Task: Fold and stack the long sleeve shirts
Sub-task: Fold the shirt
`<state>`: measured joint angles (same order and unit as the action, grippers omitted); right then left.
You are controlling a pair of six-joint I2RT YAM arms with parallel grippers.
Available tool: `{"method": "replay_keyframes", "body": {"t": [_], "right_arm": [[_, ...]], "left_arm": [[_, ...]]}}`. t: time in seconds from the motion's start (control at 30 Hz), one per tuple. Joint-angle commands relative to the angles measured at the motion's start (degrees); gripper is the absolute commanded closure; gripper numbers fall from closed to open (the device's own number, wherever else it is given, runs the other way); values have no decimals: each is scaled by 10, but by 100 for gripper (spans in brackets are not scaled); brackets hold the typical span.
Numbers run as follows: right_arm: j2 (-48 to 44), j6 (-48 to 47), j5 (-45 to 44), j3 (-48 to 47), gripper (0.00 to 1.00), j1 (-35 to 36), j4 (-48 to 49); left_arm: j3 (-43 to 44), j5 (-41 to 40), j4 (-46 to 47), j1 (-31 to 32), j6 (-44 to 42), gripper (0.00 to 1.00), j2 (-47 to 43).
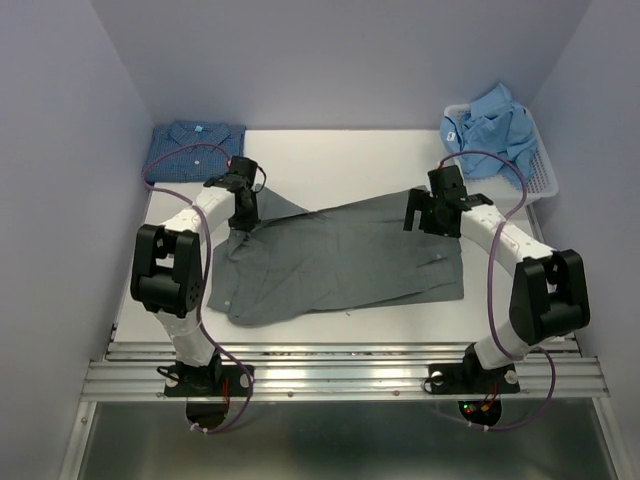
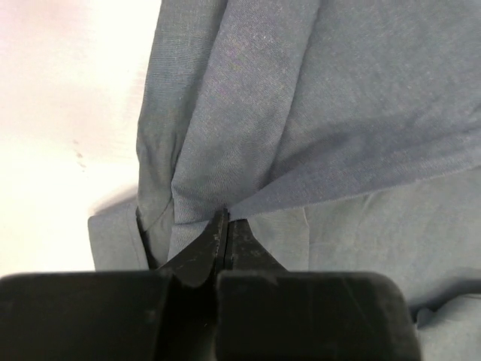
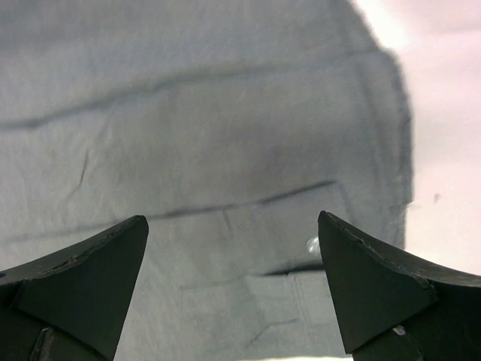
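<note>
your left gripper (image 1: 243, 220) was clenched on a bunched fold of the grey shirt (image 1: 340, 265), which stretched away to its right, long axis running straight toward your right gripper (image 1: 422, 215). that one hung jaws apart, grasping nothing, the shirt's other end lying flat directly beneath it.

My white table (image 1: 340, 160) carries the grey shirt (image 1: 340, 265), spread out; behind-left of it lies the folded dark blue shirt (image 1: 190, 150), behind-right the mesh basket (image 1: 538, 172).
</note>
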<state>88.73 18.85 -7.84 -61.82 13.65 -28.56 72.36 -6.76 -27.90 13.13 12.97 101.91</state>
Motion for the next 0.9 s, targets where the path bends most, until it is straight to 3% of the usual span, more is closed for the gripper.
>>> {"method": "replay_keyframes", "body": {"t": [0.0,0.13,0.37,0.53,0.87], "right_arm": [[33,52,-74,-69,0,-19,11],[111,57,-84,-161,0,-19,12],[245,50,-143,-292,0,-19,10],[326,45,-150,-381,0,-19,12],[407,35,-167,-431,0,-19,17]], "left_arm": [[15,-11,-14,6,7,100,-77],[51,3,-43,15,-8,100,-81],[161,-88,-138,40,-25,100,-1],[218,-106,-166,43,-37,100,30],[240,-124,-204,45,-36,100,51]]}}
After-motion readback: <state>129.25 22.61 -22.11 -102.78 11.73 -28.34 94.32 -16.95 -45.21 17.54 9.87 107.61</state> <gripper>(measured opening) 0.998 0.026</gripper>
